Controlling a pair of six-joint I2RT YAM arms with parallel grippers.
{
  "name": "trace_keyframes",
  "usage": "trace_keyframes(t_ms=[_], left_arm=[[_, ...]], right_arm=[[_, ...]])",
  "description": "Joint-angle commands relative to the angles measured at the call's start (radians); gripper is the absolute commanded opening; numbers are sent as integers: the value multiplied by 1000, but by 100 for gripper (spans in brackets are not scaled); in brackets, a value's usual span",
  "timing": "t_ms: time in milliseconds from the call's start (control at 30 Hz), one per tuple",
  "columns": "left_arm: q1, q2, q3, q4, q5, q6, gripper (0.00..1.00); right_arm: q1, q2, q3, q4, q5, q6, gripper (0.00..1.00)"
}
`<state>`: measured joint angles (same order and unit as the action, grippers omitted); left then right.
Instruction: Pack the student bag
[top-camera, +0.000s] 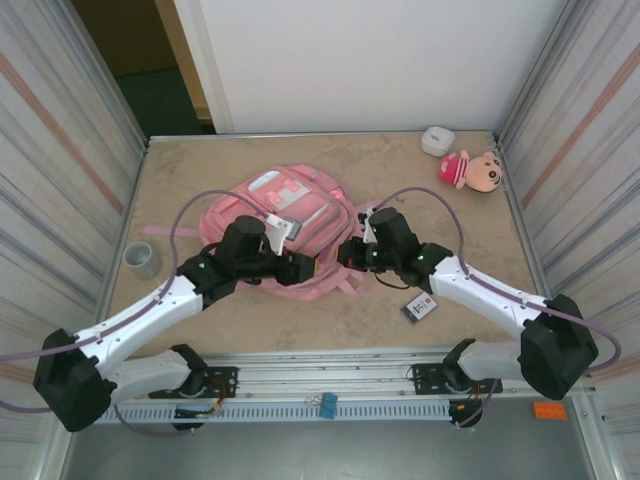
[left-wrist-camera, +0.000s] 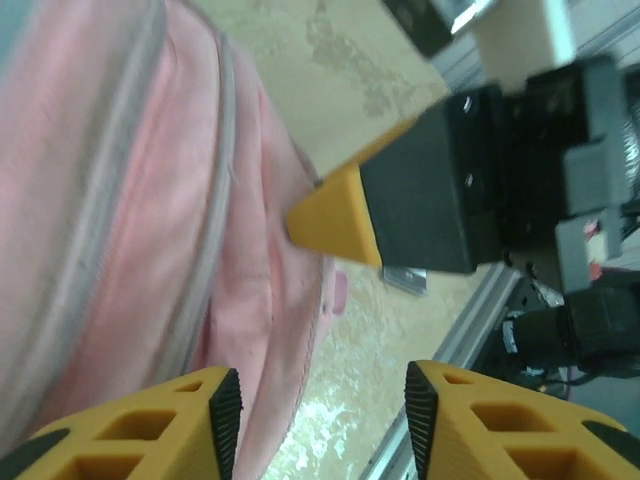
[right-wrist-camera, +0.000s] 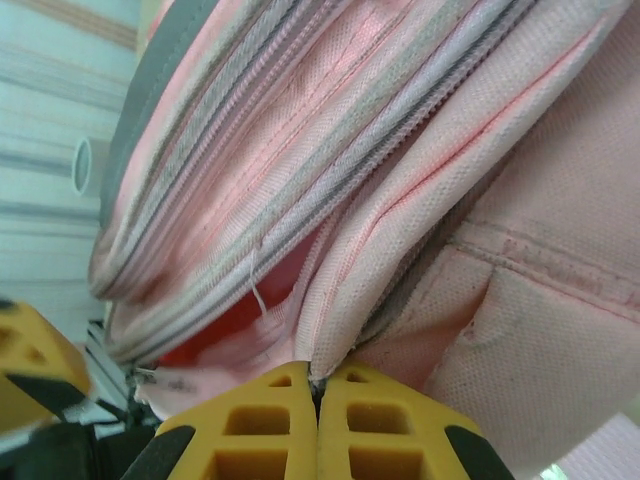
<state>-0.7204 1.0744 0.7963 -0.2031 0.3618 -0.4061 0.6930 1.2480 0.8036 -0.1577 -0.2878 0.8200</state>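
Top external view, starting at your left: a grey cup stands on the counter (top-camera: 470, 240) near the left wall, well apart from the arms. A pink strap (top-camera: 160, 231) trails toward it from the student bag (top-camera: 290, 212). The bag lies flat on the middle-left of the counter with its front pockets facing up.

Both arms reach in over the bag's near edge and meet there, so you lose sight of much of that edge. The left end effector (top-camera: 300, 268) sits at this edge. In the left wrist view its two yellow fingers stand apart at a middling width. Between them you see pink fabric and bare counter, and the bag's pink side is just beside one finger. Straight ahead of those parted fingers is the yellow tip of the right end effector (top-camera: 345, 252), close enough to crowd you.

In the right wrist view, the right end effector has its fingers pressed together, pinching a fold of pink fabric beside a parted zip. A red patch shows inside that gap; you cannot tell what it is.

Further right, a small dark card (top-camera: 420, 307) lies on the counter, just beside the right forearm. In the far right corner a plush doll (top-camera: 472, 170) in pink striped clothes lies near a small white round object (top-camera: 437, 140), both well apart from the bag.
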Motion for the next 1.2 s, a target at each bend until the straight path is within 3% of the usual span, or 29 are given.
trace_keyframes(t_ms=[0,200,333,467,767,867,1000,1167], left_arm=[[23,-85,53,-98,-92,129,55],[93,-191,34,-236,-132,497,61],[92,-176,-2,-272,-62,798,65],[86,-85,10,-268,-86,890,78],[53,72,-16,-125,-65,972,84],[32,108,-23,-106,-147,968,71],[25,76,-50,-73,-131,944,67],[28,31,-84,-6,-245,906,20]], right_arm=[[-33,-57,52,-62,-101,-148,0],[-81,-93,86,-187,-211,-365,0],[-92,-113,106,-233,-250,-468,0],[-92,-112,121,-261,-261,-498,0],[-92,-108,123,-238,-279,-481,0],[-93,-113,126,-238,-281,-487,0],[-98,-118,124,-253,-274,-494,0],[-98,-118,123,-268,-278,-511,2]])
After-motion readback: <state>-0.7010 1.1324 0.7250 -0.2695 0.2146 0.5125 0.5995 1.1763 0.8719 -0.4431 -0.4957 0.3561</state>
